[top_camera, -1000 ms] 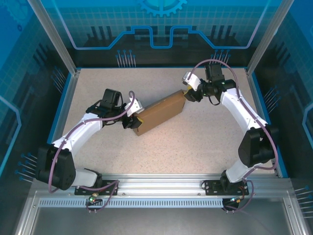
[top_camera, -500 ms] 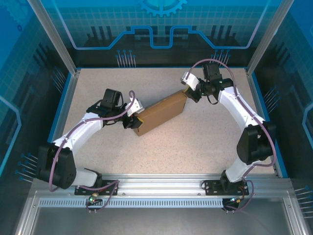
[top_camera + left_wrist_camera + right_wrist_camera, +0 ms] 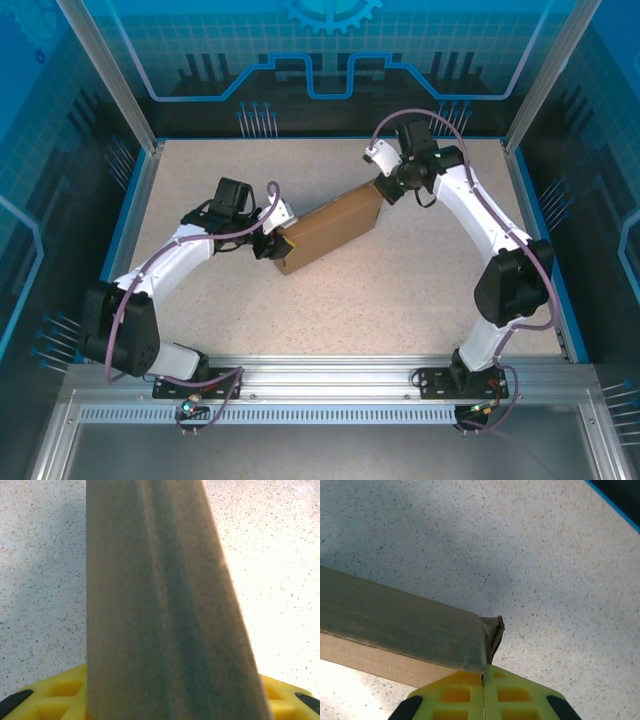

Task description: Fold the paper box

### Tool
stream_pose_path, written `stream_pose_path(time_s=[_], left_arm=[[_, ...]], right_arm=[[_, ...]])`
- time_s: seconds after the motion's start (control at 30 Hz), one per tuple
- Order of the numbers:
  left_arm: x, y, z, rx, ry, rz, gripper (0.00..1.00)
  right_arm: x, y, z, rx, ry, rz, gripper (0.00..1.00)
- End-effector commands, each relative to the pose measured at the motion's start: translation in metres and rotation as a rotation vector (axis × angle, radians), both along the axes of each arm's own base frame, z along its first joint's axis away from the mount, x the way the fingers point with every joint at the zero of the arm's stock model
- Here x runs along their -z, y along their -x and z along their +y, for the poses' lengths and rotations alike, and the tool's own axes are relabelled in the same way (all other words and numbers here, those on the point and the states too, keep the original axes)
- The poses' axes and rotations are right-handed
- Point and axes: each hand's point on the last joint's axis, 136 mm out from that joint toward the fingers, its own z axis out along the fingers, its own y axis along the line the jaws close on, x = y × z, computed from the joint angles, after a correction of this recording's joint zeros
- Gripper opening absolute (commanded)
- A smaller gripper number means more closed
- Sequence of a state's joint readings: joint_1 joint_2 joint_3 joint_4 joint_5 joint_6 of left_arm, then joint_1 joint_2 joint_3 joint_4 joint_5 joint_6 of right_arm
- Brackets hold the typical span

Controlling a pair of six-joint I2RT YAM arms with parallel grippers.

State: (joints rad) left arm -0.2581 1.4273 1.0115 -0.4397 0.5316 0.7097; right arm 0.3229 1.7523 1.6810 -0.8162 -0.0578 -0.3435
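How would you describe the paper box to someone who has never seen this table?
Look at the speckled beige table. Near its middle, the paper box lies slantwise between the left gripper and the right gripper. It is the one plain brown cardboard thing there.

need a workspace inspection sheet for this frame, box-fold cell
Surface: speckled beige tabletop, no marks seen.
Job's things: paper box, folded up shallow, lying diagonally mid-table between the arms.
Clutter: nothing seen.
Tools: left tool clamped across the box's near-left end. Right tool shut, tips at the box's far-right corner; cannot tell whether it pinches cardboard.
Cables: purple cables run along both arms, looped above the right wrist, off the box.
Surroundings: blue enclosure panels; aluminium rail at the near edge.
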Motion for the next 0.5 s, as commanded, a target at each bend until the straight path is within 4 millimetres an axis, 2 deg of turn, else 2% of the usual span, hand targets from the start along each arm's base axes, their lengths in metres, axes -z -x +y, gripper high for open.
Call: stream_pose_path(time_s=[0.0, 0.47], left_arm=[[-0.0059, -0.0079, 0.0032, -0.016, -0.017, -0.017, 0.37], [0.0003, -0.0095, 0.0051, -0.027, -0.03, -0.002, 0.37]], right_arm=[[-0.0044, 0.0045, -0.0032, 0.089, -0.008, 0.059, 0.07], [-0.0087, -0.0025, -0.0046, 0.182, -0.047, 0.099, 0.07]])
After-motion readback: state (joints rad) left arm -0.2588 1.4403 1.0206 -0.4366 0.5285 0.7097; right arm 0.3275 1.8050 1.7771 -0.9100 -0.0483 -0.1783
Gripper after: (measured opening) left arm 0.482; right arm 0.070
